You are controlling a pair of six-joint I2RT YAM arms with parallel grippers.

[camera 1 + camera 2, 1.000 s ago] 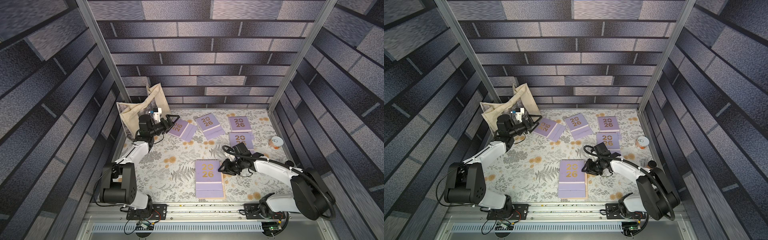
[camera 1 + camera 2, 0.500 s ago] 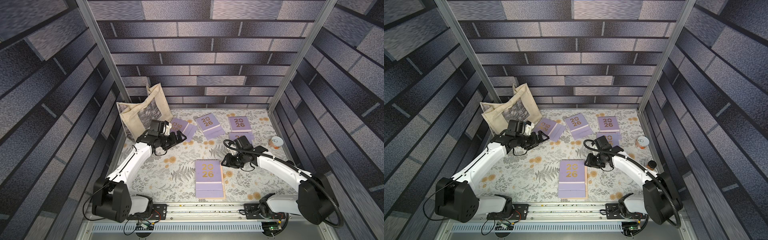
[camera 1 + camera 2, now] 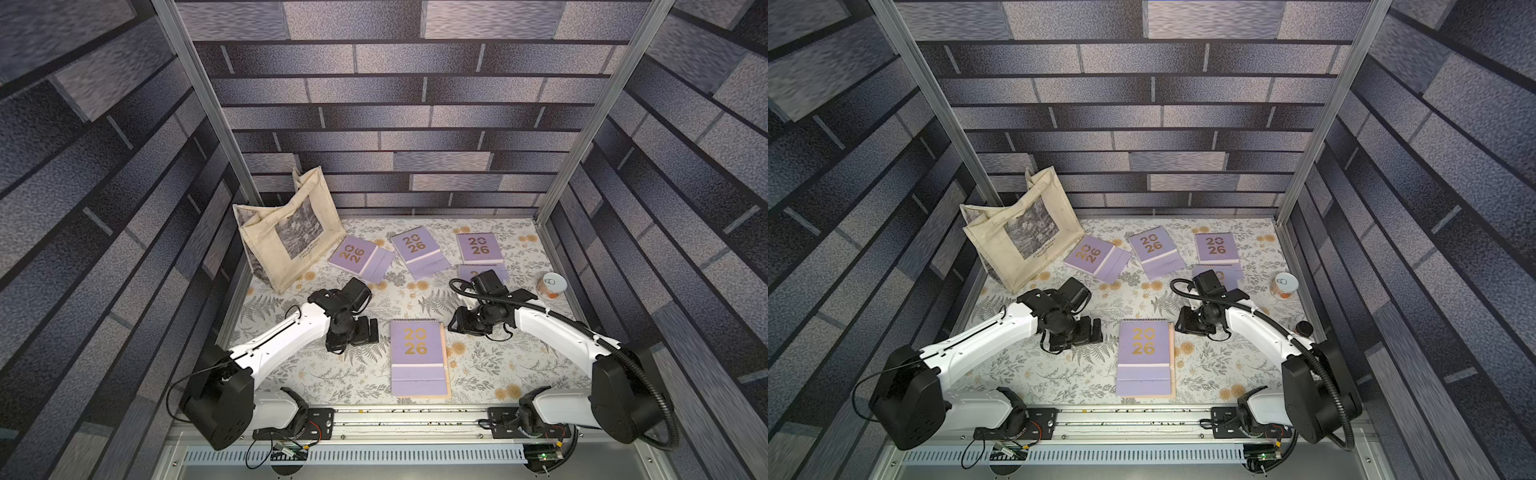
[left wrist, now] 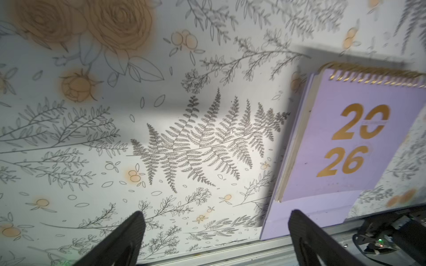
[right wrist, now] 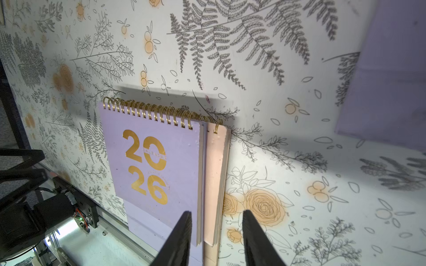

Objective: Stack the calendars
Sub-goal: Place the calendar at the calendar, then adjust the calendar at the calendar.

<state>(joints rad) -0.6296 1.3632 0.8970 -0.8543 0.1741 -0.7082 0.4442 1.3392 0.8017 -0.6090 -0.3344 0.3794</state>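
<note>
Near the front edge of the flowery bench [image 3: 316, 374], a flat purple calendar [image 3: 417, 351] with gold rings lies on a pink calendar [image 5: 214, 184]. Four more calendars [image 3: 417, 249] lie by the back edge, near a soft cloth bag [image 3: 286, 232]. The left tool [image 4: 216, 213] is wide open and empty, beside the purple calendar. The right tool [image 5: 217, 212] is partly open and empty, near its other side.

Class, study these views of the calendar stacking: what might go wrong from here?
1. The lilac spiral-bound calendar lies offset on the peach-pink calendar, so later ones may stack crooked.
2. The right end effector, part open by that edge, might nudge the top one further.
</note>
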